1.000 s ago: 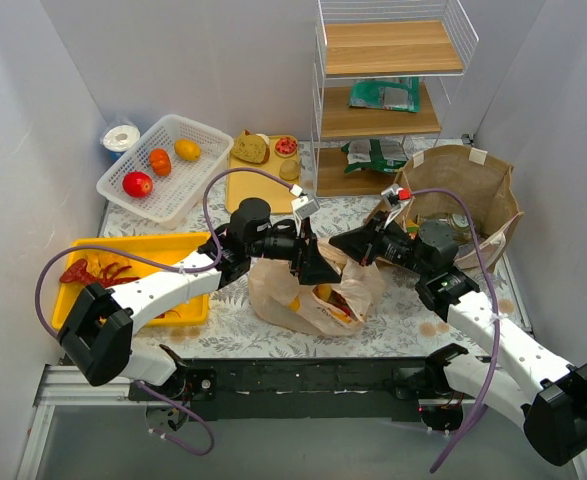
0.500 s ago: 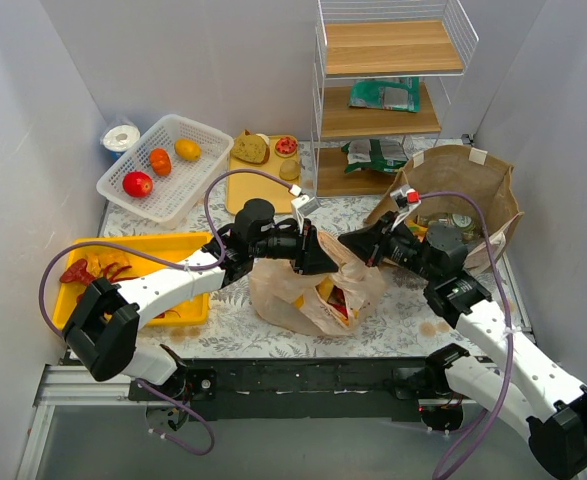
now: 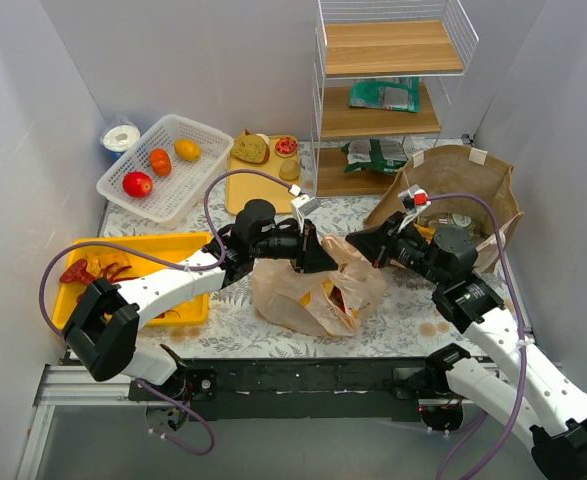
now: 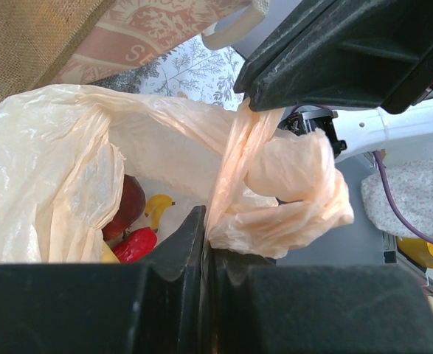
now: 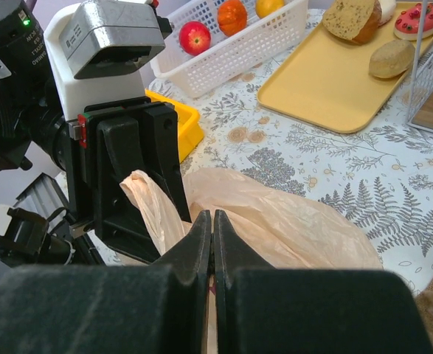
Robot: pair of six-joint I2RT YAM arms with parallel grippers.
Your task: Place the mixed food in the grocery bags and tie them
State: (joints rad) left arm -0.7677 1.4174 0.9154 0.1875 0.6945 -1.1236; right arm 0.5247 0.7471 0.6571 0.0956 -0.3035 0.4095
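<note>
- The left gripper point(image 3: 329, 265) and the right gripper point(image 3: 352, 239) meet tip to tip over the peach plastic bag point(image 3: 298, 300), which lies slumped on the patterned table point(image 3: 413, 310) just in front of the arms' bases.
- Left claw: pressed tight on a twisted loop handle point(image 4: 227, 169) of the plastic bag, the strip running up from between its fingers – seen from the left wrist.
- Right claw: also closed, pinching the upper end of that same strip. A knotted bunch of plastic point(image 4: 293, 184) bulges just beside the strip, between the two claws.
- In the right wrist view the right claw's fingers point(image 5: 201, 243) sit flat together with peach film spread just beyond them.
- Inside the bag's open mouth: a red pepper point(image 4: 135, 243), a dark red item point(image 4: 130, 205) and a yellow piece point(image 4: 159, 206), lying touching one another at the bottom.
- The brown paper bag point(image 3: 488, 180) stands open at the right rear, behind the right arm, with a few small items inside – too small to name.
- More food sits well apart at the rear left: red, orange and yellow produce point(image 3: 159, 162) in a white basket point(image 3: 198, 130), and bread pieces point(image 3: 252, 148) on a yellow tray point(image 3: 253, 190).
- A yellow bin point(image 3: 143, 245) with red pieces sits at the left edge.
- Green packets point(image 3: 383, 95) lie on the wire shelf point(image 3: 323, 60).
</note>
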